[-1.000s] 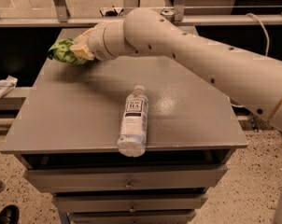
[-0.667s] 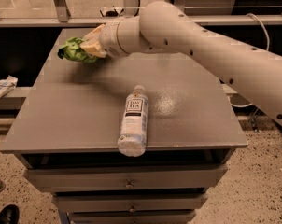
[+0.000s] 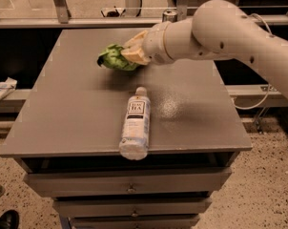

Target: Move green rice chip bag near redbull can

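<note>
The claw [image 3: 128,55] is clamped on the bag [image 3: 111,58], apparently held just off the tabletop [image 3: 63,109] at its back middle. A second ago it hung over the back-left corner. That rightward sweep brings the bag nearer the can [image 3: 169,16], which peeks from behind the arm [image 3: 220,32]. The bottle [image 3: 136,123] lies unmoved in front.

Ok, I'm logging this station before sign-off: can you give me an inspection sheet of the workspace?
Surface: grey table top, drawers beneath.
Job's things: green rice chip bag in the gripper over the far half; redbull can at the far edge, partly hidden by the arm.
Clutter: clear bottle lying on its side, base at the front edge.
Grippers: gripper at the bag, jaws shut on it.
Cables: white cable right of the table.
Surroundings: speckled floor; shoe lower left.
</note>
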Robot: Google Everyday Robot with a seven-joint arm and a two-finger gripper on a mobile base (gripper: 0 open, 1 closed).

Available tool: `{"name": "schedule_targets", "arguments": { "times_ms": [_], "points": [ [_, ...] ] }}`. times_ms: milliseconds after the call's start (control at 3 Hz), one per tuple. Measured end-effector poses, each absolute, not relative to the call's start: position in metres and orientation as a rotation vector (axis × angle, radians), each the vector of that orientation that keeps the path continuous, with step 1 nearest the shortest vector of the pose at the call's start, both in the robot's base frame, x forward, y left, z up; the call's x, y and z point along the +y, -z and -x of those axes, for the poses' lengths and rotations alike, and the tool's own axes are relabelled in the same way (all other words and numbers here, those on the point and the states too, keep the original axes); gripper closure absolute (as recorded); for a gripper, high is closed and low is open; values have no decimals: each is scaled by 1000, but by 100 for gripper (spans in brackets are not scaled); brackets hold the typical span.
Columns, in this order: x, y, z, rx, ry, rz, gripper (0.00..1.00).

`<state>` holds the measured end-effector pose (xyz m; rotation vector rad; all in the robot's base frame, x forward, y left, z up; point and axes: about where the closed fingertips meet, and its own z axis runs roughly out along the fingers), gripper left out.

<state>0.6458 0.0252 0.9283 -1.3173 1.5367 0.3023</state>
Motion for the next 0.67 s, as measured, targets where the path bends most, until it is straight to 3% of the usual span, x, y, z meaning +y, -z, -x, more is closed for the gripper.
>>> {"name": "schedule_targets", "arguments": {
  "times_ms": [667],
  "points": [
    [-93, -922, -634, 1702, -169, 1267, 100]
  ]
}}
